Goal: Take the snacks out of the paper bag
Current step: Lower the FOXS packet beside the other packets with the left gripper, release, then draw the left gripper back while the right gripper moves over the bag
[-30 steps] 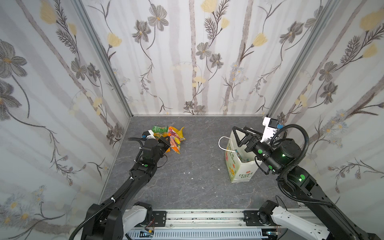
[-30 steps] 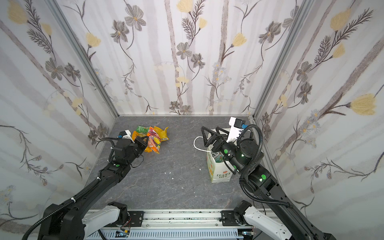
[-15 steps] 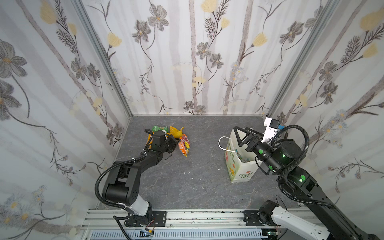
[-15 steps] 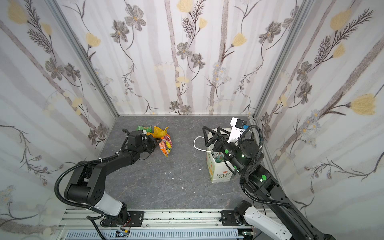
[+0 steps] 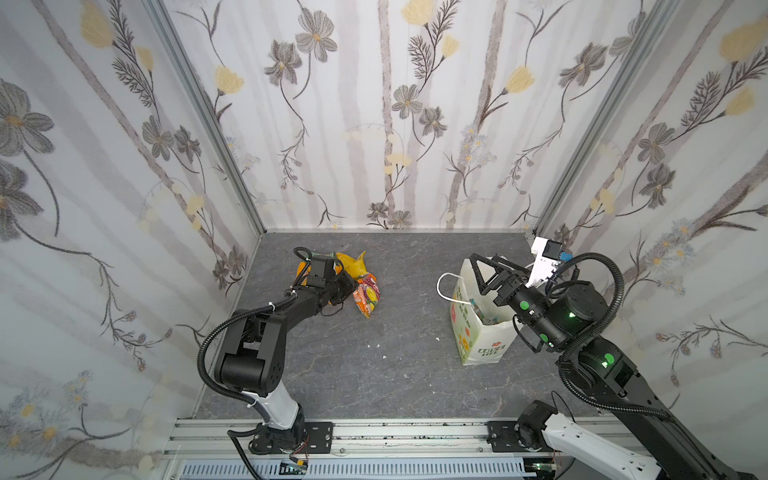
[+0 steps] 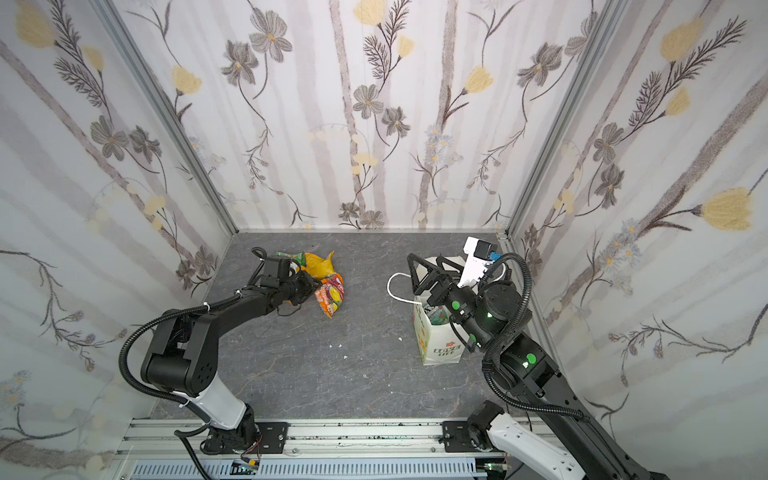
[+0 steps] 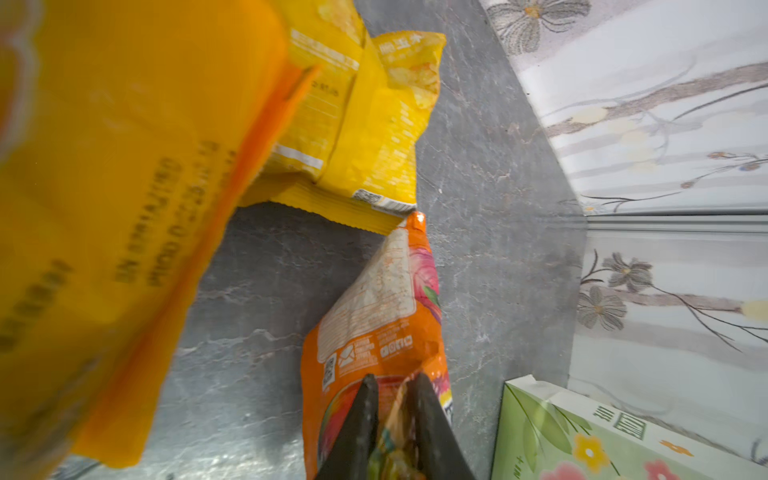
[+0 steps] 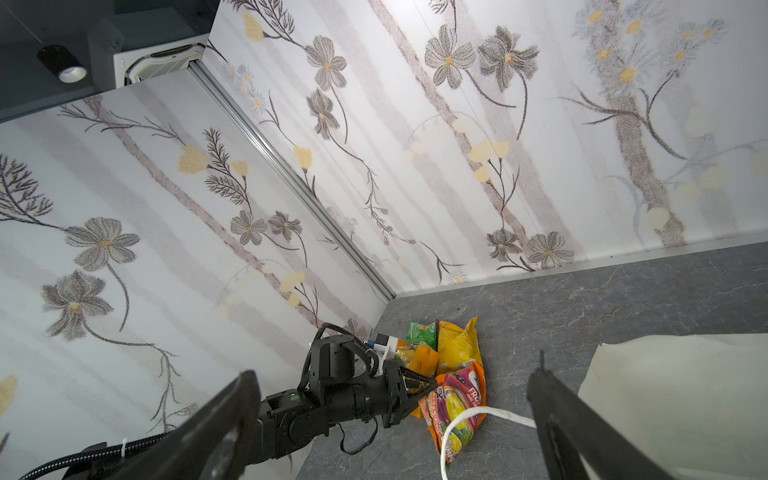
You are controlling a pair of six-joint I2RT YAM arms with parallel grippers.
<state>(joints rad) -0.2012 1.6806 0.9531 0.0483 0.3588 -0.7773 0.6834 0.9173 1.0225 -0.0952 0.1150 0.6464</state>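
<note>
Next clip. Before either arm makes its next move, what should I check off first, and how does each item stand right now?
1. Orange packet down on the table: ok, it is tilted up on edge beside the other packets.
2. Left gripper clear of the orange packet: cannot tell; the jaws are narrowly parted with the packet's end between them.
3. Right gripper open and empty: ok; it is at the bag's mouth.
4. Paper bag upright: ok.
5. Paper bag emptied: not ok; a teal packet shows inside.
</note>
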